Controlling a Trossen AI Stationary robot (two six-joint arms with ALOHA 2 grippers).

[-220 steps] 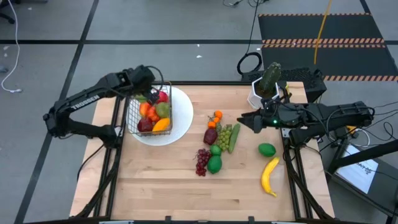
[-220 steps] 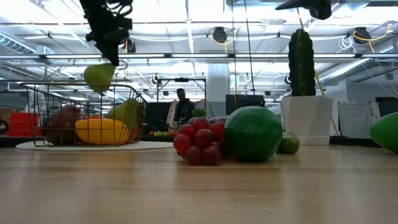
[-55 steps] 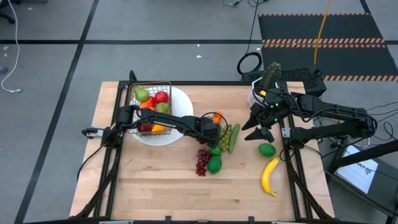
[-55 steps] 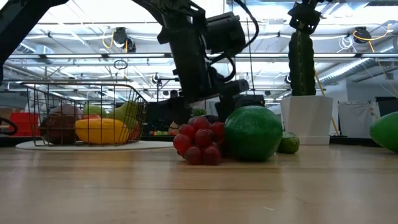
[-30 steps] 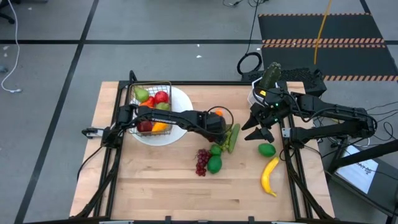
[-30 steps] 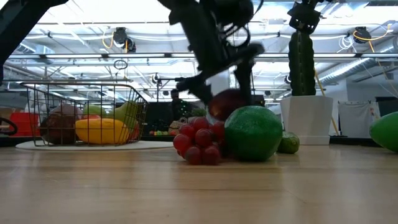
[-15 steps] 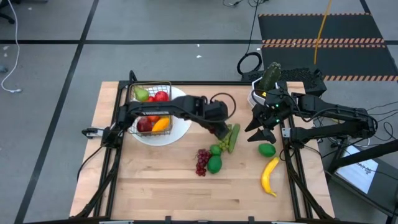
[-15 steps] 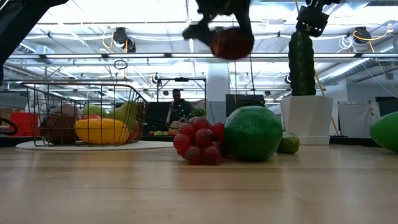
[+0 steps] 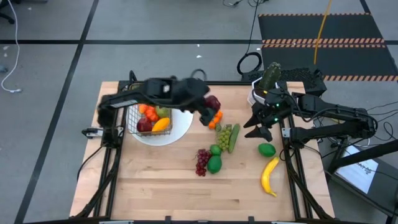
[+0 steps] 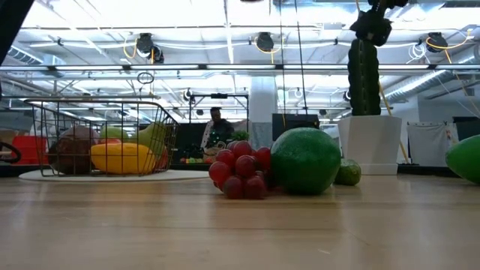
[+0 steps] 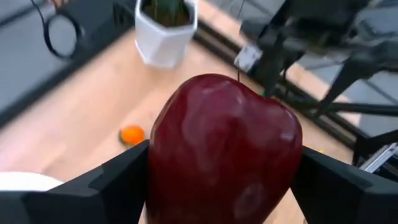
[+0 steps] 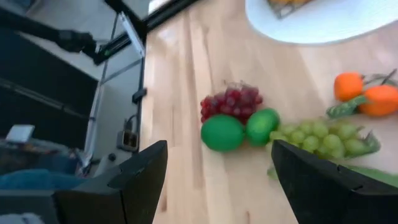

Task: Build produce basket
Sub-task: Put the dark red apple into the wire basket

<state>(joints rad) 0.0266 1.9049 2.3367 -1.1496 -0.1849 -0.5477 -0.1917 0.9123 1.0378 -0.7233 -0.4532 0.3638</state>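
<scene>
Pale wooden tabletop (image 9: 161,180) under bright workshop lights. Left gripper (image 9: 208,109) aloft beside small dark wire-mesh basket (image 9: 151,112) on round white plate (image 9: 180,127), fingers clamped on glossy dark-red toy apple (image 11: 224,146). Right gripper (image 9: 256,129) spread empty near round green lime (image 9: 267,150). Risk: smooth apple slipping mid-carry, or clipping the basket rim and rolling off.

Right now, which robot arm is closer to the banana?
Right. Its end effector hovers just beyond the banana; the left end effector, gripping an apple, is farther off, beside the basket.

basket (image 9: 151,116) on plate (image 9: 180,124), loose produce (image 9: 217,149) right of it
</scene>
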